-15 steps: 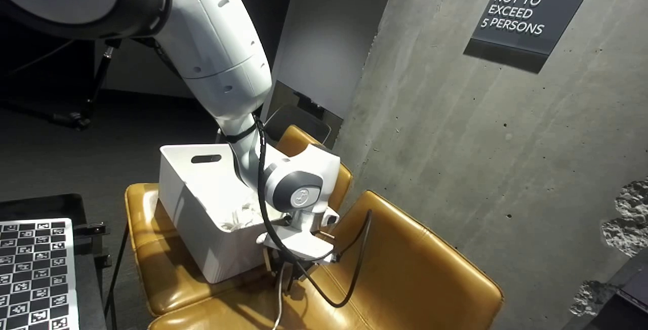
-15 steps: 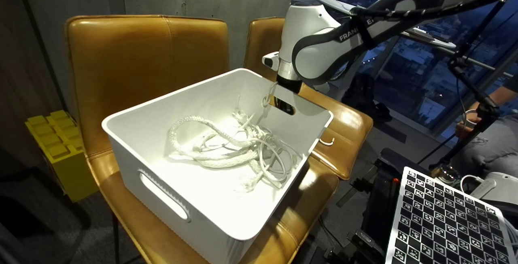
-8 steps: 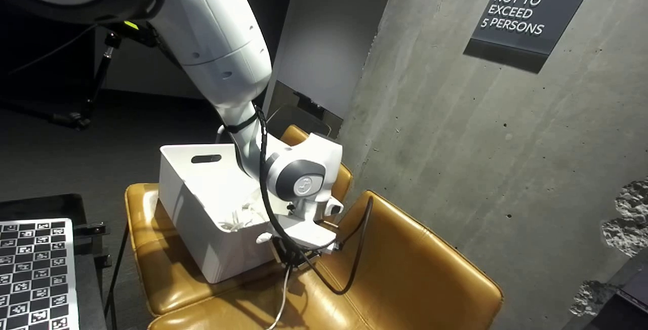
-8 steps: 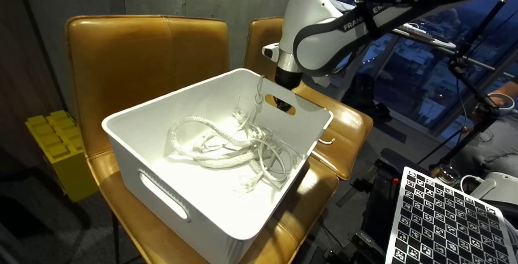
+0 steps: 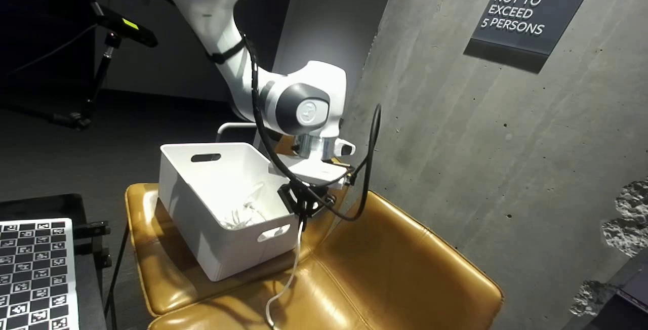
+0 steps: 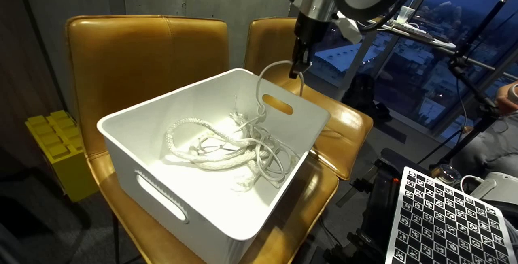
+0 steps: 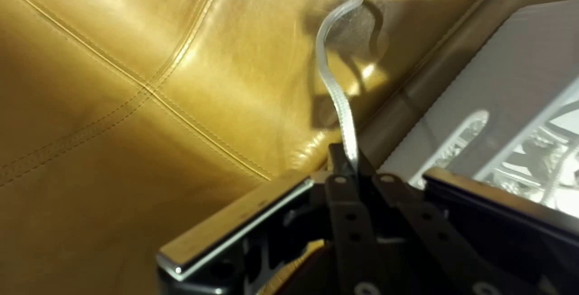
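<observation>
Plainly, white cord (image 7: 335, 89) — pinched in gripper (image 7: 355, 173).

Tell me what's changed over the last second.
The tool has moved up, gripping the white cord, which now arches higher over the end wall of the white bin. The bin has shifted slightly. The yellow block and the tan chairs stayed put.

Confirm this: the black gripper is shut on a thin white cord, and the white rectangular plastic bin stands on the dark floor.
The last part is wrong: the bin stands on a tan leather chair, as both exterior views show. The gripper is indeed shut on the cord.
</observation>
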Controlling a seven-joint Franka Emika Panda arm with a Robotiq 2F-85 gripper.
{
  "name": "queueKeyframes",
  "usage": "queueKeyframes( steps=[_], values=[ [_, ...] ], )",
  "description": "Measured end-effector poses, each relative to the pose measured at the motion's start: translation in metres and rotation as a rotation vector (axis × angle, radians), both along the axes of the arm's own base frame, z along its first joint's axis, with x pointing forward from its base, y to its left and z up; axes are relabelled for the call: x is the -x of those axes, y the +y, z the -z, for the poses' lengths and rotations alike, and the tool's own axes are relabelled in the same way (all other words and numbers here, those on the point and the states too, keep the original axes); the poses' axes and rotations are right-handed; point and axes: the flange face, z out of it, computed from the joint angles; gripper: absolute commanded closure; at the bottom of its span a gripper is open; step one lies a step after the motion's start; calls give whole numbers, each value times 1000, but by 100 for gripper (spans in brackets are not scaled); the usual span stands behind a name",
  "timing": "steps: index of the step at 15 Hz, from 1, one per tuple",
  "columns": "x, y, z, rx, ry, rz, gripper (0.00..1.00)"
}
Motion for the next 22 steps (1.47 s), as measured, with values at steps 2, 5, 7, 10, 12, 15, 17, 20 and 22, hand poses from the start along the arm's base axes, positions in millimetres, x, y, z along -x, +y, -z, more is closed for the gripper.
queueKeyframes(
  steps=[2,5,7,10,12,15,17,20,22],
  values=[
    [17,10,-32,14,-26,0,99],
    [41,35,-83,13,-81,-7,99],
    [54,61,-123,7,-129,-17,99],
    [72,116,-185,-13,-212,-31,99],
    [82,155,-217,-36,-270,-37,99],
    [89,190,-227,-74,-317,-33,99],
    [88,191,-216,-95,-331,-21,99],
    [85,175,-184,-133,-313,27,71],
    [87,162,-163,-163,-288,75,58]
  ],
)
